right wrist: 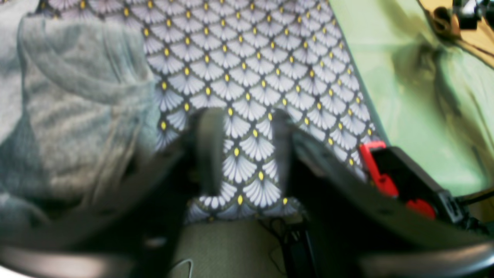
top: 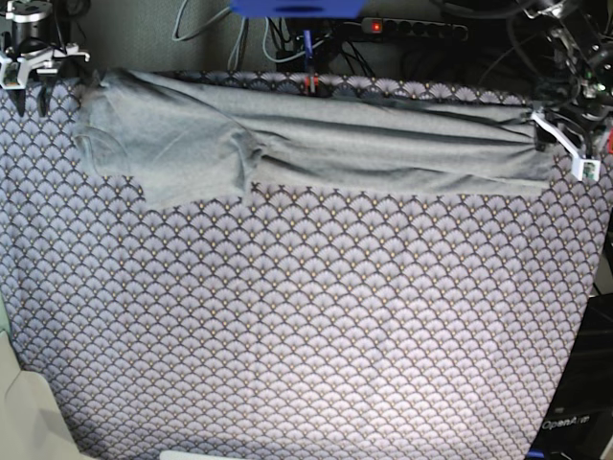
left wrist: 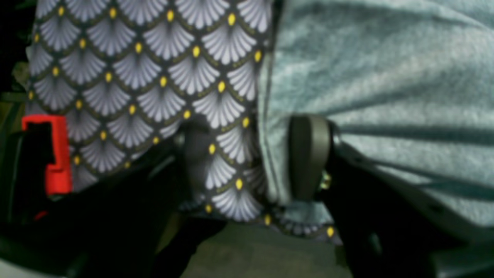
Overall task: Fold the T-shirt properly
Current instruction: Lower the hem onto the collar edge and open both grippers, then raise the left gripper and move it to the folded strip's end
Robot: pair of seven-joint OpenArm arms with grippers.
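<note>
Scallop-patterned cloth [top: 306, 326] under stretched-out T-shirt [top: 316, 144] along far edge.

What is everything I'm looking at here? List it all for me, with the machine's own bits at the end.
T-shirt: one, light heather grey, folded into a long band along the far edge of the table, a sleeve spread at the base view's left.
Patterned cloth: one, purple-grey scallops with yellow dots, covering the whole table under the shirt.
Power strip: one, dark with a red light, behind the table.
Cables: several, dark, behind the table.
Left gripper: one, white and black, at the shirt's end on the base view's right, jaws apart.
Right gripper: one, same colours, at the far corner on the base view's left, jaws apart over the cloth.
</note>
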